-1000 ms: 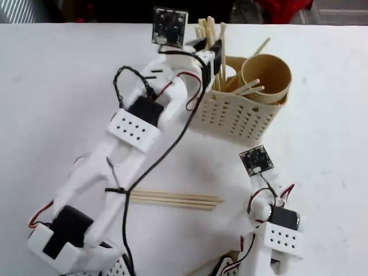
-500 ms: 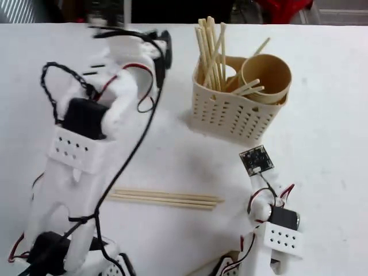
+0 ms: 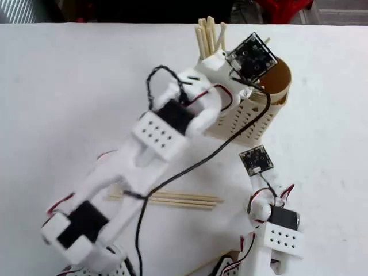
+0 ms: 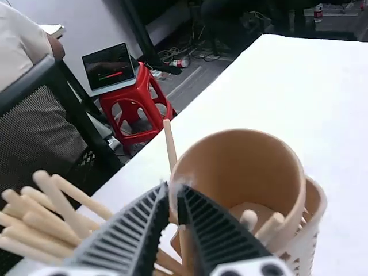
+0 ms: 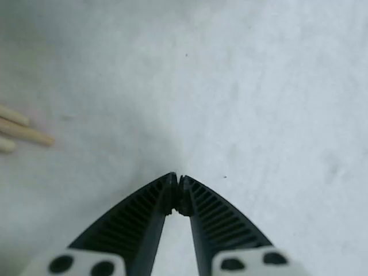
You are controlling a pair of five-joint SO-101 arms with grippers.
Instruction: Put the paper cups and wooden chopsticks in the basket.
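Overhead, the left arm [image 3: 155,138] stretches across the white tabletop [image 3: 69,75] to the basket [image 3: 238,123], its wrist above the rim. The basket already carries a paper cup [image 3: 280,80] and a sheaf of upright chopsticks [image 3: 208,33], stood on end because the basket is too short for them to lie flat. Several loose chopsticks [image 3: 184,199] lie side by side on the tabletop, well apart from the basket and near the right arm [image 3: 280,236], so the job looks mostly but not wholly done.

From the left wrist, the left hand [image 4: 173,195] is clenched, its tips at the cup's [image 4: 253,172] rim. Whether they nip that rim I cannot tell. The upright sticks [image 4: 52,213] lean just beside it. Past the tabletop's [image 4: 310,86] edge, a red stool [image 4: 135,109] with a laptop [image 4: 109,68] on it stands on a grey floor.

From the right wrist, the right hand [image 5: 177,192] is clenched on nothing and hangs over the bare tabletop [image 5: 259,86], with the ends of the loose chopsticks [image 5: 23,131] near it. It seems the better placed to fetch them.
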